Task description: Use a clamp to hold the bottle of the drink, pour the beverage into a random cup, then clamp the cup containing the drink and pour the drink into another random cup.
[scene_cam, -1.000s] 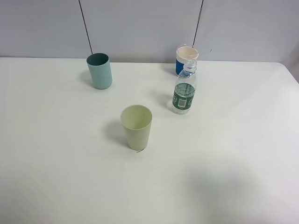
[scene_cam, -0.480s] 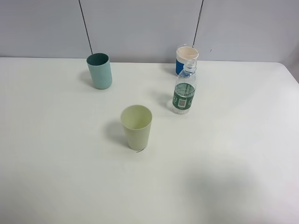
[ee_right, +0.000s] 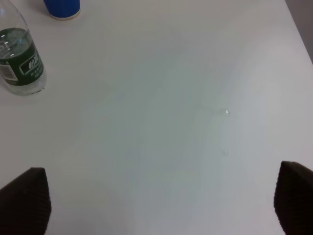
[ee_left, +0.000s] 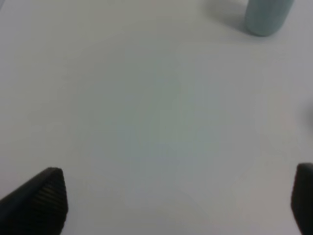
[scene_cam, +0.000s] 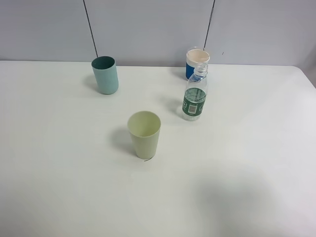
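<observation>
The clear bottle (scene_cam: pixel 195 96) with a green label stands uncapped right of centre, holding clear beverage (ee_right: pixel 14 41); the right wrist view shows its lower part (ee_right: pixel 20 61). The pale yellow-green cup (scene_cam: pixel 144 134) stands upright mid-table. The light teal cup (scene_cam: pixel 105 75) stands at the back left, its base (ee_left: pixel 266 17) showing in the left wrist view. My left gripper (ee_left: pixel 178 196) hovers open over bare table, far from the teal cup. My right gripper (ee_right: pixel 161 200) is open too, well short of the bottle. Neither gripper shows in the exterior view.
A blue cup with a cream rim (scene_cam: pixel 197 63) stands just behind the bottle, near the wall; its base (ee_right: pixel 62 8) shows in the right wrist view. The white table's (scene_cam: pixel 237 163) right edge (ee_right: pixel 299 34) runs near the right arm. A few droplets (ee_right: pixel 226 113) lie on the surface.
</observation>
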### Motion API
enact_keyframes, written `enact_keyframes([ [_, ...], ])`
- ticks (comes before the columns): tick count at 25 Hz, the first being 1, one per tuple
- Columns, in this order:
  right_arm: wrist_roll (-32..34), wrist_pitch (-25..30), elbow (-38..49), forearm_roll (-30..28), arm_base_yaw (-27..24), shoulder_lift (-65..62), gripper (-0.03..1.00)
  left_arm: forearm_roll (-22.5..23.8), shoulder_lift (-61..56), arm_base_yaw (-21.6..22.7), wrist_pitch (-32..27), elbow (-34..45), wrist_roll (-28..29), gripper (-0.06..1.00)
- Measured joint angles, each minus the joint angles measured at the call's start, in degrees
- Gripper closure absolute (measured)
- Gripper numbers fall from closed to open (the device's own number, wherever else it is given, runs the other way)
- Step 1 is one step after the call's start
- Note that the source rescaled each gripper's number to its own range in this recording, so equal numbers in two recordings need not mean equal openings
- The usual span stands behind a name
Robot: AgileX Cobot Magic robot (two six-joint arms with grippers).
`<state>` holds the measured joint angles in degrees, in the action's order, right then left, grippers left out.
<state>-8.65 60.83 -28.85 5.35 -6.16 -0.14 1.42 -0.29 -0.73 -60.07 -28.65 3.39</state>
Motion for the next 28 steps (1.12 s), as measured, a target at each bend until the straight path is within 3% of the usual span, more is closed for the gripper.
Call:
enact_keyframes([
  [28, 0.0, 0.0, 0.0, 0.0, 0.0, 0.0, 0.15, -0.1, 0.0, 0.0, 0.0, 0.0, -0.1, 0.15],
])
